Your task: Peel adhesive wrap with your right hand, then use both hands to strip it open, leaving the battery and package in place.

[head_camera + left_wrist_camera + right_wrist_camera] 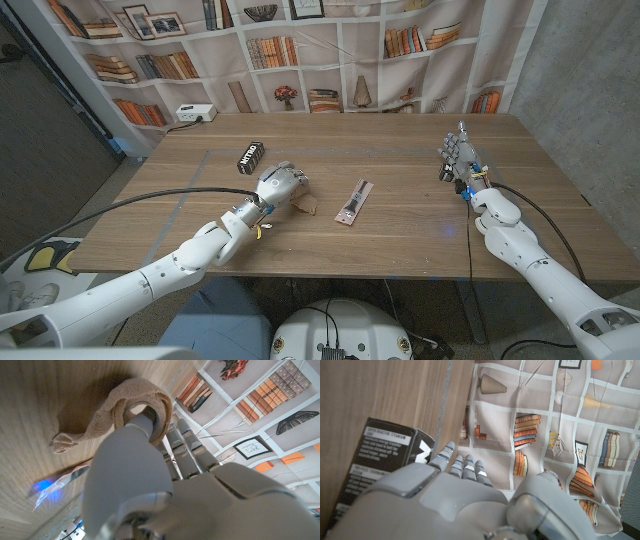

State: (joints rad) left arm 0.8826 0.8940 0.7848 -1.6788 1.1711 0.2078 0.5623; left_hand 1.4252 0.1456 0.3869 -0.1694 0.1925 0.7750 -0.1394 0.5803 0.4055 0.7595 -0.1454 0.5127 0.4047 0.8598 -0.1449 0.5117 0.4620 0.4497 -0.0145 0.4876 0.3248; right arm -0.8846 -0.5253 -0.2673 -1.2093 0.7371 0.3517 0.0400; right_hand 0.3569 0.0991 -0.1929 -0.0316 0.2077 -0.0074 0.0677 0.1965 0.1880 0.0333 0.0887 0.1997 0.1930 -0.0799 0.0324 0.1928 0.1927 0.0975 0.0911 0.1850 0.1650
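Observation:
A tan roll of adhesive wrap sits looped around a finger of my left hand, and its loose tail lies on the wood. In the head view the wrap pokes out from under that curled hand at the table's middle left. The long flat package lies a little to the right of it, untouched. My right hand stands far to the right with its fingers pointing forward, holding nothing. It is beside a small black box.
A black box labelled NITRO lies behind my left hand. A white power strip sits at the table's far left corner. A bookshelf backdrop hangs behind the table.

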